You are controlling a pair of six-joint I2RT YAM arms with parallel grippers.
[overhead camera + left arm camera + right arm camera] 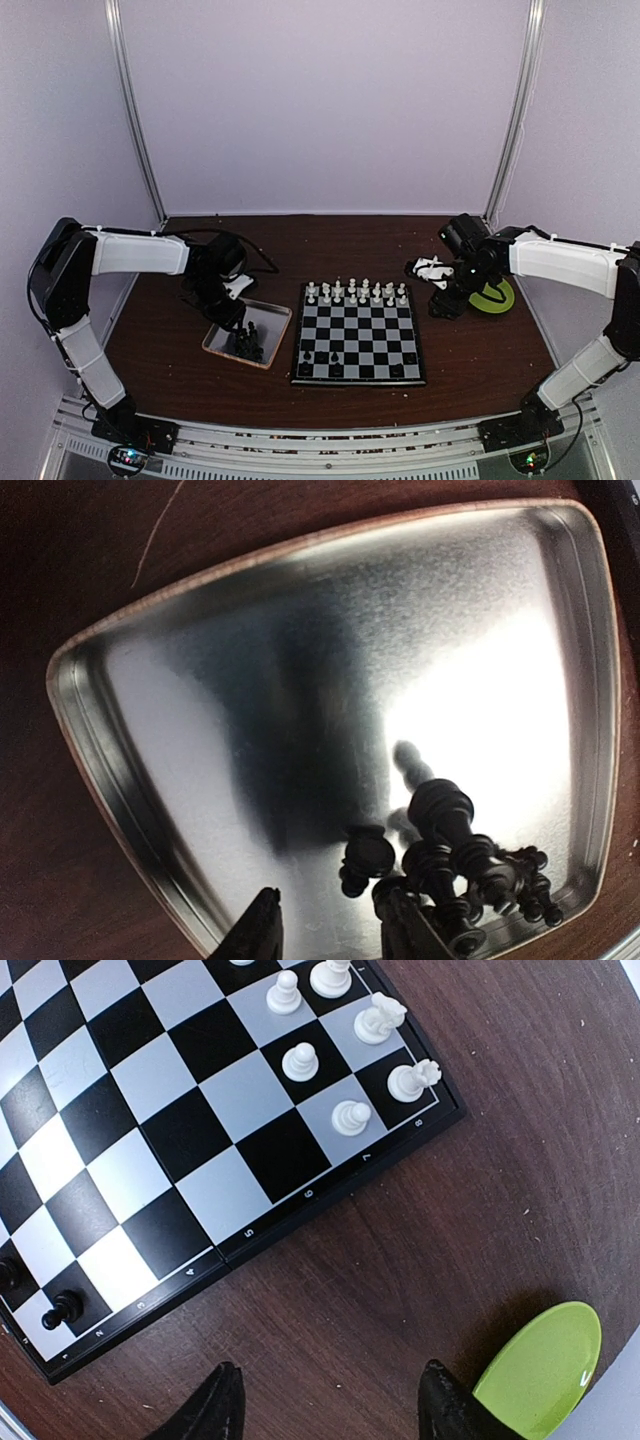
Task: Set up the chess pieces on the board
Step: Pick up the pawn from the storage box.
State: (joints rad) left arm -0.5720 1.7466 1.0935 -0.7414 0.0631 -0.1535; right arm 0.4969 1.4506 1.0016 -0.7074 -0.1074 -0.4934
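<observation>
The board (360, 335) lies in the middle of the table. White chess pieces (357, 292) fill its two far rows, and a few black ones (334, 357) stand near its front edge. Several more black pieces (450, 855) lie heaped in one corner of a silver tray (90, 740) left of the board. My left gripper (330, 928) hangs low over that tray, open, with one black piece (365, 858) just ahead of the gap and nothing between the fingers. My right gripper (330, 1410) is open above bare wood beside the board's (190, 1130) right edge.
A lime-green dish (497, 296) sits on the table right of the board, close to my right gripper, and shows as a green rim (545, 1370) by the right finger. White pieces (300, 1060) and a black pawn (62, 1308) stand along the board edge nearest that gripper.
</observation>
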